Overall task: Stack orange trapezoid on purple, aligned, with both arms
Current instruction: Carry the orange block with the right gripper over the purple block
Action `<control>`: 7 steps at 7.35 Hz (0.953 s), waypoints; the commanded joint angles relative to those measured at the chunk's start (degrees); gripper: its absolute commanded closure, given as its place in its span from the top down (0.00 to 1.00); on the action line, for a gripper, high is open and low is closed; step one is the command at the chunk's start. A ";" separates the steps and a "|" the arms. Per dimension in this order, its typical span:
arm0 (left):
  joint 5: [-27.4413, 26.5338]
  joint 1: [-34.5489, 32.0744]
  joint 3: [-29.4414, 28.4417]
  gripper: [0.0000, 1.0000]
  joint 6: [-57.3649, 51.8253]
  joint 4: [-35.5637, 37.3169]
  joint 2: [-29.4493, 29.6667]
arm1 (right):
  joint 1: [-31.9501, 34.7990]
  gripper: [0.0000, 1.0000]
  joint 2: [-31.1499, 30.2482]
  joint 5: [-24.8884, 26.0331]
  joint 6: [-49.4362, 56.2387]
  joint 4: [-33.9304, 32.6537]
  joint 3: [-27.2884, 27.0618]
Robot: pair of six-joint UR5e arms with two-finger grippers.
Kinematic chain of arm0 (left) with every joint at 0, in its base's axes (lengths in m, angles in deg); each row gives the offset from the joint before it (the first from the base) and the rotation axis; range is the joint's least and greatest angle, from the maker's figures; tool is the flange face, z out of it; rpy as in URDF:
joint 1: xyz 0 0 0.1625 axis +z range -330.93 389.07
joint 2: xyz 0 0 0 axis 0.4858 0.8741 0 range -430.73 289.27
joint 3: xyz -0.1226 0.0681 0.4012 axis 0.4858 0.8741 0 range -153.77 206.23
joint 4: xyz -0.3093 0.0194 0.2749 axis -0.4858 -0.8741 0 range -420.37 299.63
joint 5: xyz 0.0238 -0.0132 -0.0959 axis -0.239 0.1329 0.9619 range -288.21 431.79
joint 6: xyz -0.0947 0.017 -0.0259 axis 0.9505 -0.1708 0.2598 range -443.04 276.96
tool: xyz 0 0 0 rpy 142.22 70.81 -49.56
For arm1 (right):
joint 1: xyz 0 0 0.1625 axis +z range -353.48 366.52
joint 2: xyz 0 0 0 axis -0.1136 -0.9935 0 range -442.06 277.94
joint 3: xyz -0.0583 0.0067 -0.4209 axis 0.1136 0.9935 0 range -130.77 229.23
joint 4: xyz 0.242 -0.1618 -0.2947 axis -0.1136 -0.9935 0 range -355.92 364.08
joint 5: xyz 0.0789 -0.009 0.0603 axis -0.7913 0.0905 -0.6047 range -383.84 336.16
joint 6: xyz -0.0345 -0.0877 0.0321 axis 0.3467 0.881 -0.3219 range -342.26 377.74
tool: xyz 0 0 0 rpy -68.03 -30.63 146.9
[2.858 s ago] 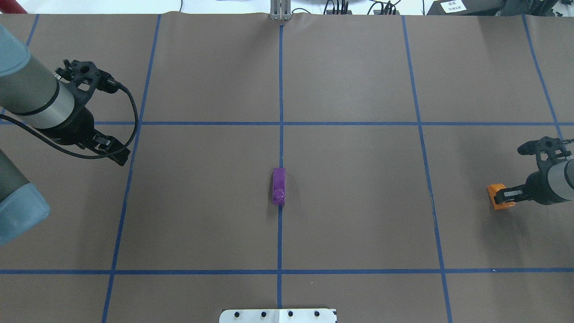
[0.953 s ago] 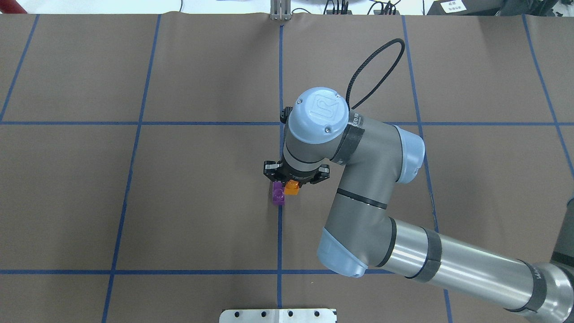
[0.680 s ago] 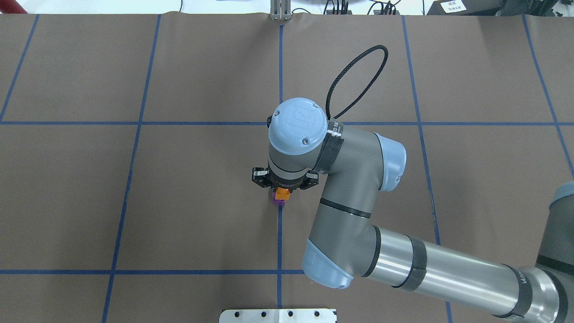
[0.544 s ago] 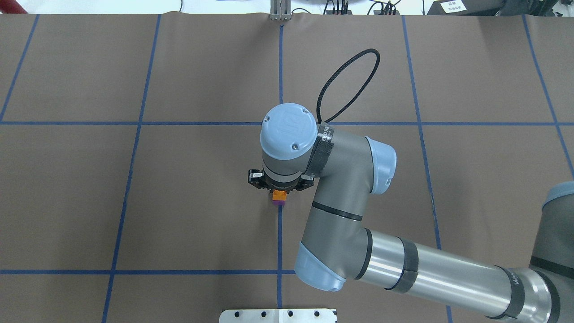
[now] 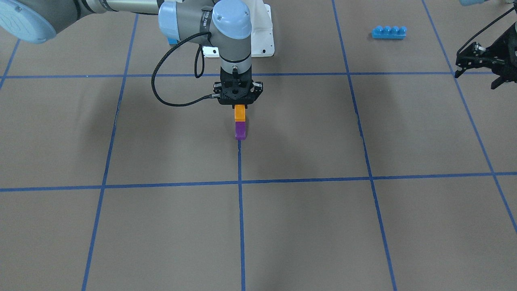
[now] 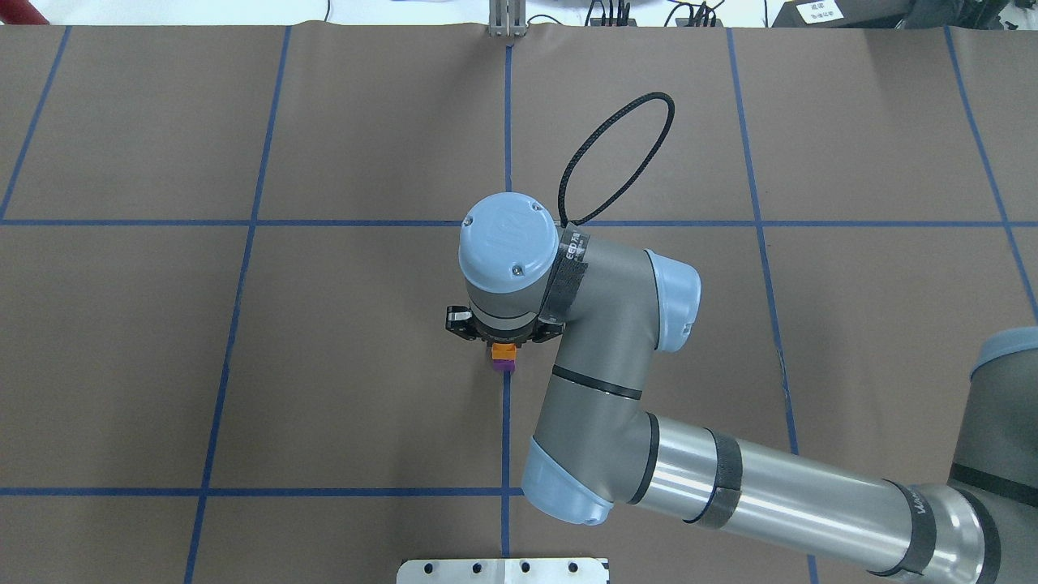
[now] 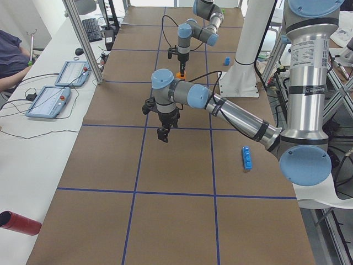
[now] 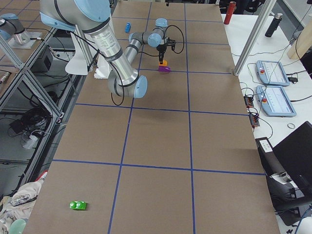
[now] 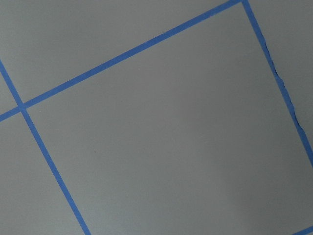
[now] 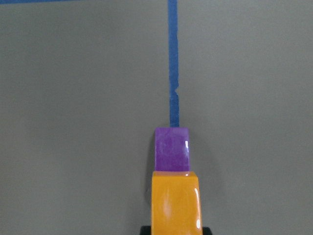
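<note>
R hand [image 5: 240, 106] vertical, pinching orange trapezoid [image 5: 240, 113] directly over purple [image 5: 240, 131]; L hand [image 5: 476, 80] spread, well aside

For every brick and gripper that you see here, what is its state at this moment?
right gripper: shut on the orange trapezoid.
orange trapezoid: gripped, directly over the purple brick and meeting it in the front view; whether it is pressed on, I cannot tell.
purple brick: resting on the table, on a blue tape line.
left gripper: open, empty, far from the stack.
long blue brick: lying on the table, apart.
green brick: lying on the table, apart.
</note>
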 commanded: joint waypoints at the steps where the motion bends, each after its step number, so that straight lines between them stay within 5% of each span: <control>1: 0.00 0.01 -0.06 1.00 0.04 -0.09 0.00 | 0.03 0.00 -0.02 0.45 0.09 -0.07 0.14; 7: 0.00 0.10 -0.32 1.00 0.04 0.00 0.09 | -0.05 0.00 0.07 1.24 0.00 0.02 0.23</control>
